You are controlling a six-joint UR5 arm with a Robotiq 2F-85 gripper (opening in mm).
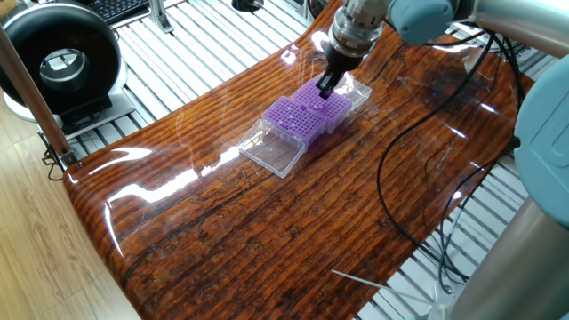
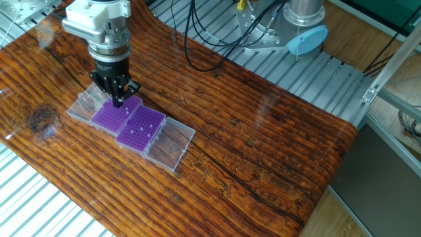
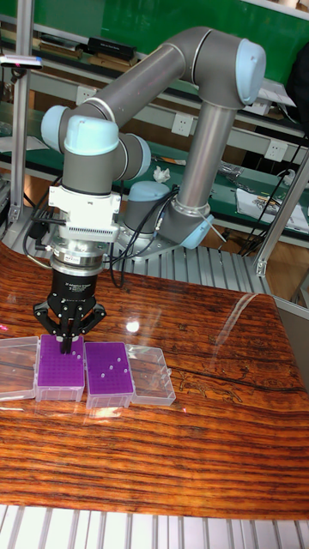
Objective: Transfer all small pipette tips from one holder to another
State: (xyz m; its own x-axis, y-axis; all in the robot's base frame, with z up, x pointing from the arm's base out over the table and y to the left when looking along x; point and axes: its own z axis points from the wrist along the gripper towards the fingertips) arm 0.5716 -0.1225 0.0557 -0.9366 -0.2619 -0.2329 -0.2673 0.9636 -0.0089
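**Tall fixed view: claw poised over the rack at the desk's end**

Tall fixed view showed our claw point(image 3: 68, 343) pointing straight down over one purple rack point(image 3: 60, 371), its fingers drawn close together at the tips. Whether they pinched a tip we could not tell; anything between them was too small to make out. The second purple rack point(image 3: 109, 375) lay just beside the first, touching or nearly so, with several pale tips point(image 3: 101, 372) standing scattered in its grid. Each rack sat in a clear box with its lid point(image 3: 154, 376) folded flat outward on the wooden desk point(image 3: 206, 446).

From the other fixed view, we saw the claw point(image 2: 118, 99) at the far edge of the rack point(image 2: 112, 115) nearer the desk's end, the tip-bearing rack point(image 2: 141, 129) beyond it toward the desk's middle.

We judged the risks as these: the holes were fine and close, so a slight sideways error could jam a tip against the grid or bend it. The light boxes were not fastened that we could see, so a dragging pull could lift or shift a rack. A weak pinch could drop a tip onto the glossy desk, where it might roll off.
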